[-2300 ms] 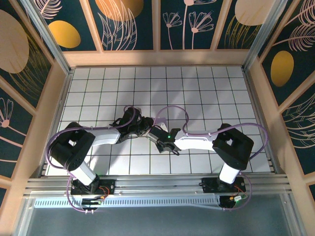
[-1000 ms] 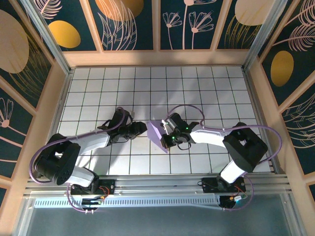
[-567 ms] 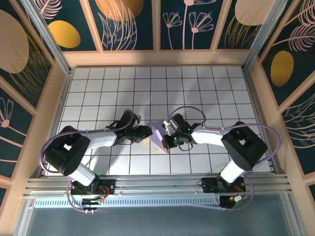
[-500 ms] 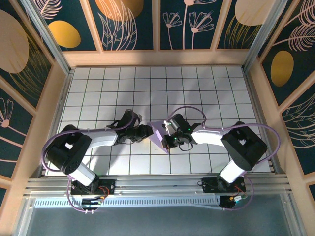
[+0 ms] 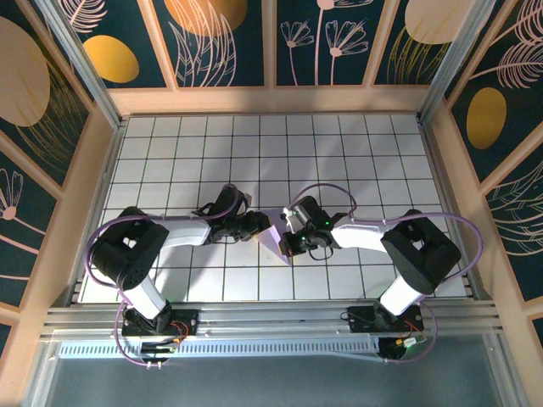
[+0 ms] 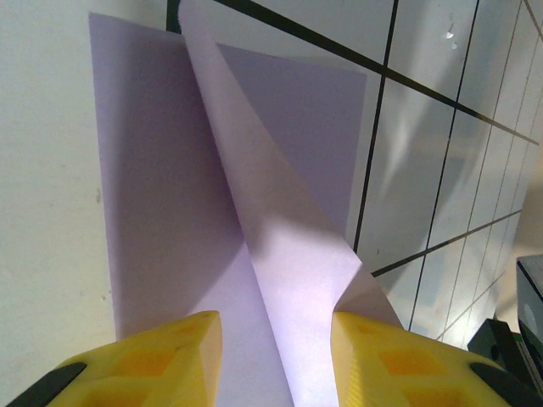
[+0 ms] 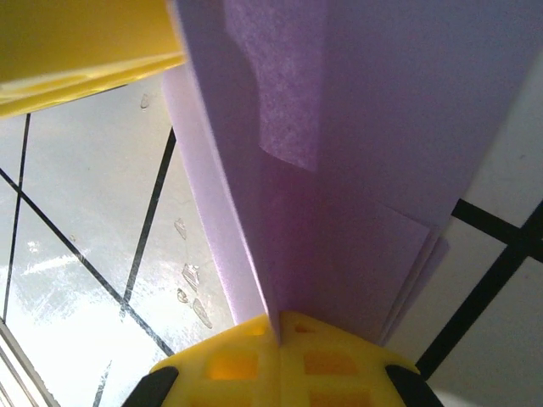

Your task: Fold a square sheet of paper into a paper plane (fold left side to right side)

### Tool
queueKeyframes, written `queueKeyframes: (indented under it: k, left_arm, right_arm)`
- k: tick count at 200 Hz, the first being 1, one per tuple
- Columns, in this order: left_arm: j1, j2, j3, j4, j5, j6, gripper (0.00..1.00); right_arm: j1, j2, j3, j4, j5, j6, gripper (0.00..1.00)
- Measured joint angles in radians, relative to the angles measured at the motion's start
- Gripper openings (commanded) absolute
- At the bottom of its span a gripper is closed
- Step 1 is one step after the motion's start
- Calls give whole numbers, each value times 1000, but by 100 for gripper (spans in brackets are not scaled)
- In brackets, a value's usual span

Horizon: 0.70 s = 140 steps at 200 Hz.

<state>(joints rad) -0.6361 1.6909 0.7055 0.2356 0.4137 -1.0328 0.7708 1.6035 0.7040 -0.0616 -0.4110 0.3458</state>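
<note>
The square sheet of paper [image 5: 273, 238], lavender and partly folded into a narrow creased shape, lies on the white grid table with a flap raised between the two grippers. My right gripper [image 5: 288, 240] is shut on it; in the right wrist view a paper layer [image 7: 356, 170] is pinched between the closed yellow fingertips [image 7: 278, 320]. My left gripper [image 5: 260, 225] sits against the paper's left edge. In the left wrist view its yellow fingers [image 6: 182, 343] stand apart around a raised flap of the paper [image 6: 280, 254], with the gripper [image 6: 273, 324] open.
The grid table [image 5: 339, 153] is boxed in by wooden walls [image 5: 85, 195] on three sides. Purple cables [image 5: 322, 188] loop above the right arm. The left gripper's yellow finger [image 7: 85, 51] crosses the top left of the right wrist view.
The left gripper has moved left and then back right, up to the paper's left edge. The right gripper has kept its grip on the paper and barely moved.
</note>
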Motion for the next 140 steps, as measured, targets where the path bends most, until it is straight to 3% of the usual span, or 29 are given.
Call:
queueKeyframes:
  k: [140]
  left_arm:
    - [-6,82,100,-81,-6,40,40]
  right_arm:
    - [-8,12,0,12,-11,0,2]
